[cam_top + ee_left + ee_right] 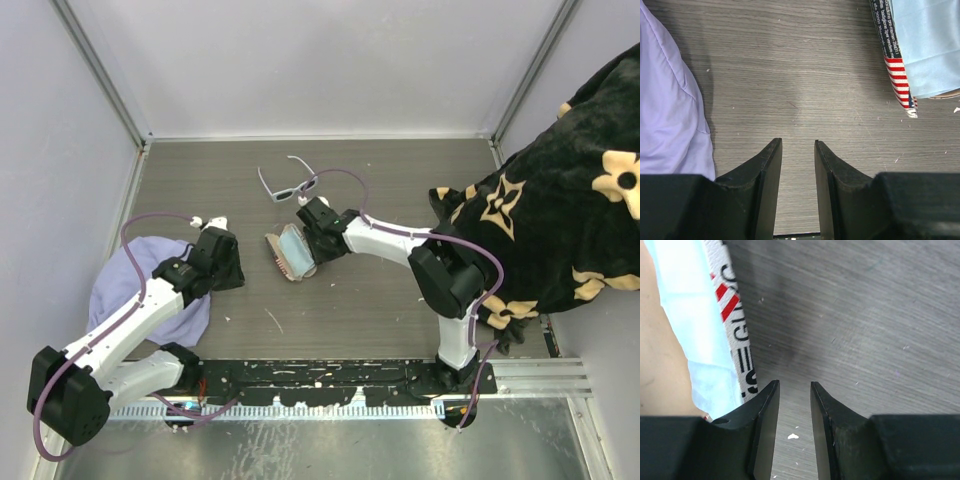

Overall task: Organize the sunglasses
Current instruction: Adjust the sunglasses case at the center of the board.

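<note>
The sunglasses (287, 184), white-framed with dark lenses and their temple arms unfolded, lie on the dark wood table toward the back, apart from both grippers. A flag-patterned soft case (274, 256) (895, 65) (735, 325) lies mid-table with a light blue cloth (293, 248) (930, 45) (687, 315) on it. My right gripper (312, 254) (795, 383) hovers at the case's right edge, open, only bare table between its fingers. My left gripper (229, 263) (798, 142) is left of the case, open and empty.
A lavender cloth (140, 290) (667, 100) lies under the left arm. A black blanket with tan flowers (570, 200) bulks over the right side. Grey walls close in the back and both sides; a metal rail (350, 385) runs along the near edge.
</note>
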Robot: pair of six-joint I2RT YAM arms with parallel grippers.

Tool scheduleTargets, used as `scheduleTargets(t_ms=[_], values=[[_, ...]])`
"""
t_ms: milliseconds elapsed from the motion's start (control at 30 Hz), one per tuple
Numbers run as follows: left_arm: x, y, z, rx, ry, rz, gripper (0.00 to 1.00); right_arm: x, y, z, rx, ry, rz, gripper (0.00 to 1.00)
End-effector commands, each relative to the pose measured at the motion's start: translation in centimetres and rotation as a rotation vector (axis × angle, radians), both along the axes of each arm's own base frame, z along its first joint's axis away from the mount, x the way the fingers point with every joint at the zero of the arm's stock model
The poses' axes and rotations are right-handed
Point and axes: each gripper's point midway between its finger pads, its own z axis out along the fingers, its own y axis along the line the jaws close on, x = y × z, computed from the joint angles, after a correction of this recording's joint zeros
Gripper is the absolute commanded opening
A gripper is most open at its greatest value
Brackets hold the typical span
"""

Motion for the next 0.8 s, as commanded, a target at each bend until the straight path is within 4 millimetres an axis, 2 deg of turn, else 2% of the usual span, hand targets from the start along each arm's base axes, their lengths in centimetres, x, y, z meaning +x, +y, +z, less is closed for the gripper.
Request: scheduleTargets(t_ms=[0,333,467,633,767], values=[[0.5,-0.1,0.7,-0.02,-0.027,0.01,0.34,-0.3,1.2,3.3,0.065,-0.081,-0.018,0.37],[0.7,-0.1,0.9,-0.015,-0.033,0.009,0.34,-1.4,1.7,4.2,0.1,-0.088,-0.016,0.37],[0.9,0.1,1.4,0.0,-0.042,0.011,0.34,-0.9,0.6,4.9,0.065,-0.133,-0.049,0.37],[1.6,0.7,3.6,0.029,-0.094,0.013,0.4,0.3,-1.2,7.6,0.035,-0.236,-0.092,0.38],[3.6,0.4,6.1,0.027,-0.148,0.015,0.44,1.6,-2.2,9.8,0.038,-0.31,-0.119,0.39]])
